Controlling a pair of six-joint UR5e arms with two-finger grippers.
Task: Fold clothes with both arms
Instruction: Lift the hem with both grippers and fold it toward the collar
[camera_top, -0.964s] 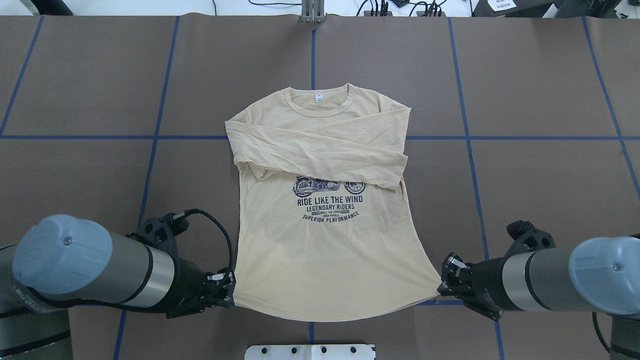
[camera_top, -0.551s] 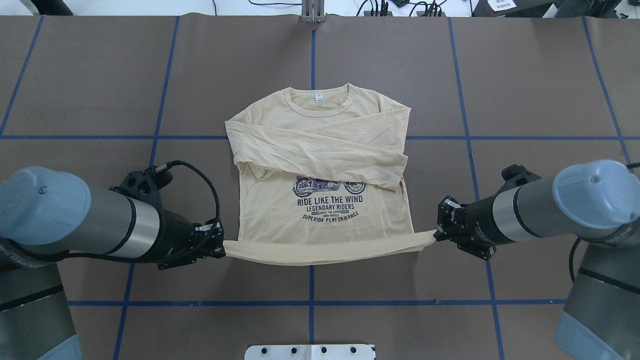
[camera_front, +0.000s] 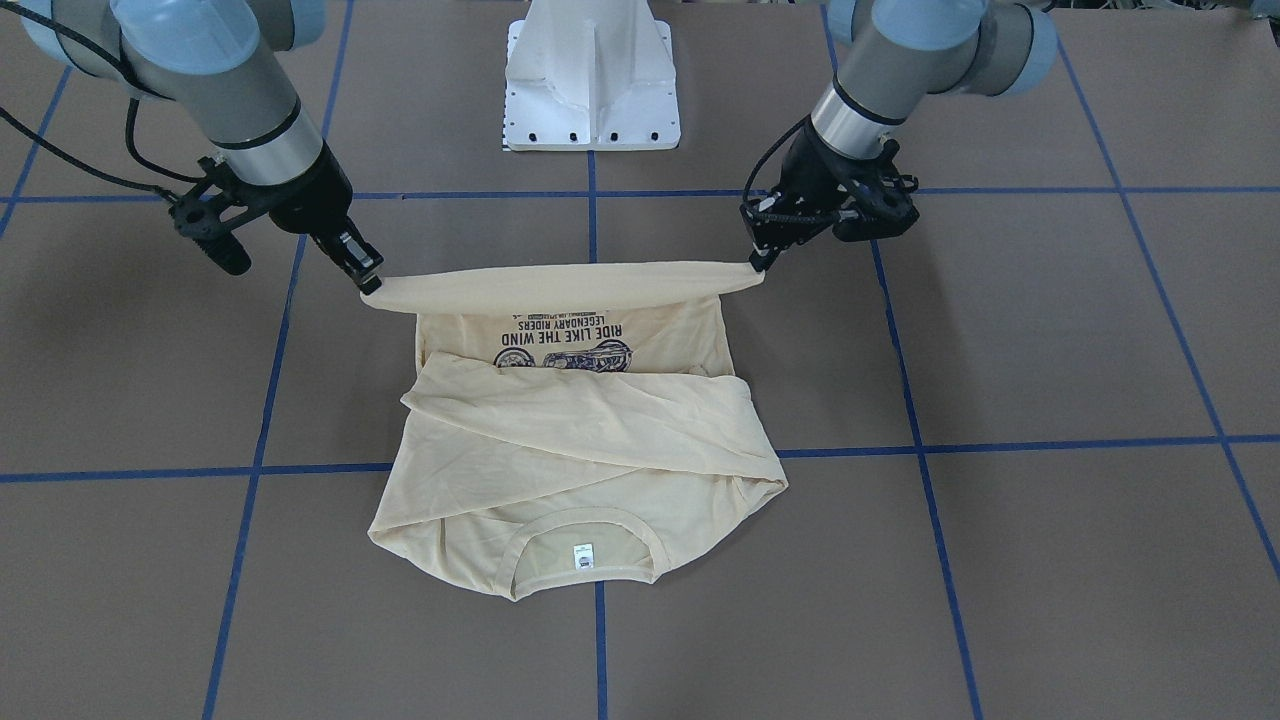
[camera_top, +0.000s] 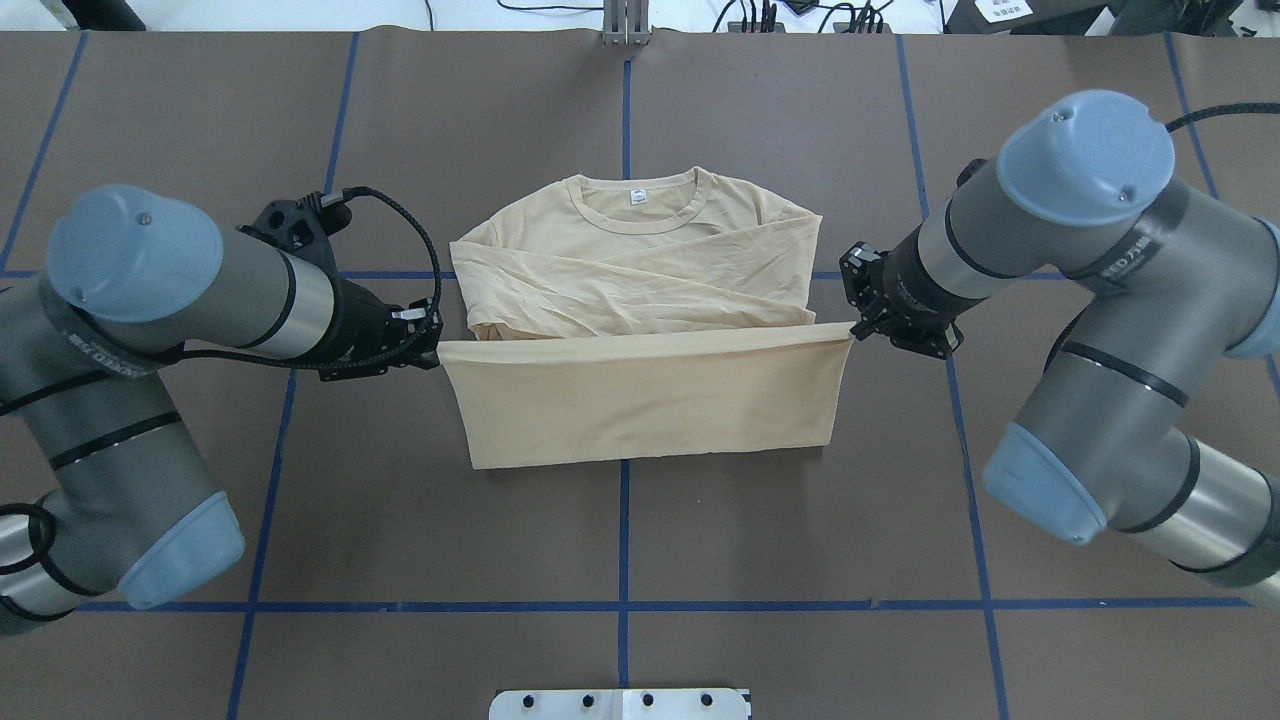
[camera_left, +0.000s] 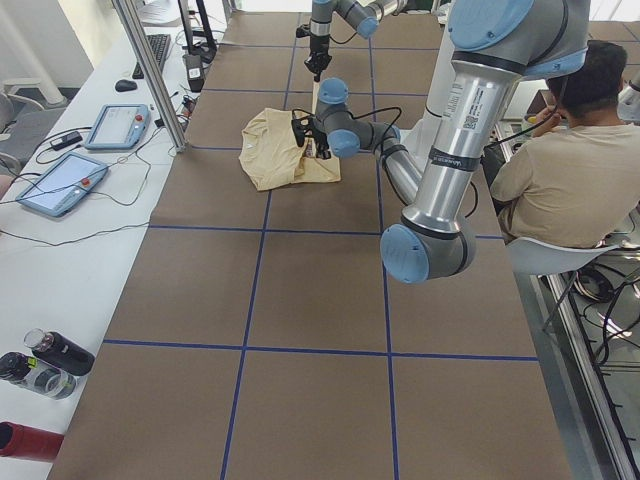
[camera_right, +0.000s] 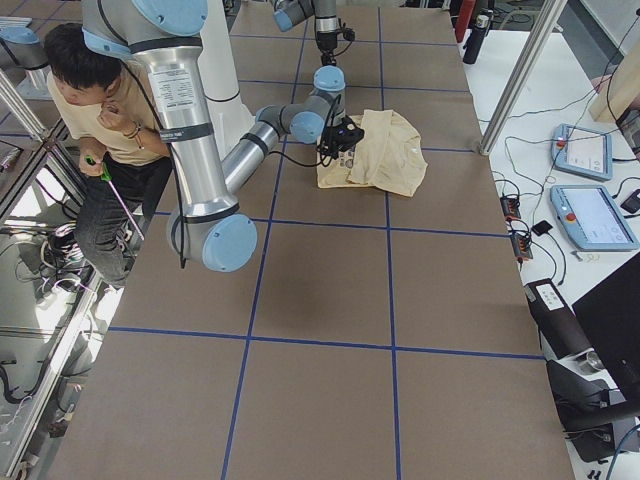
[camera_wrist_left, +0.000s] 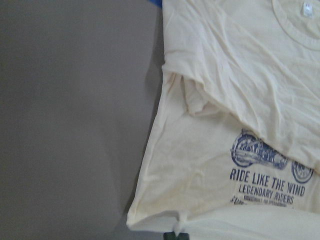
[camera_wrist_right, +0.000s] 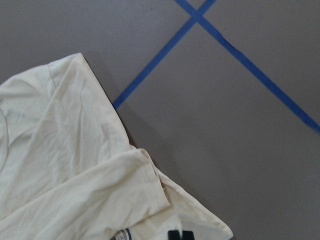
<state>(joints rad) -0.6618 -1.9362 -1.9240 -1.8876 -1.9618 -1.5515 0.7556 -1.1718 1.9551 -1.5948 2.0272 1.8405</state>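
Observation:
The pale cream-yellow T-shirt (camera_top: 640, 260) lies flat on the brown table, collar and white neck label at the far side, sleeves folded across the chest. My left gripper (camera_top: 432, 352) is shut on the hem's left corner. My right gripper (camera_top: 855, 333) is shut on the hem's right corner. Together they hold the hem (camera_front: 560, 285) stretched taut above the shirt's middle, so the lower half is doubled over and hides the print from overhead. The navy print (camera_wrist_left: 267, 172) shows in the left wrist view and the front view (camera_front: 565, 345). The right wrist view shows a shoulder (camera_wrist_right: 65, 165).
The white pedestal base (camera_front: 592, 75) stands behind the shirt on my side. Blue tape lines (camera_top: 622, 90) cross the brown table cover. A seated person (camera_left: 560, 170) is beside the robot. Control tablets (camera_left: 120, 125) and bottles (camera_left: 50, 350) lie on the side bench.
Both grippers have carried the hem from the near table edge up and away from me toward the collar. The shirt's lower half now folds over the print.

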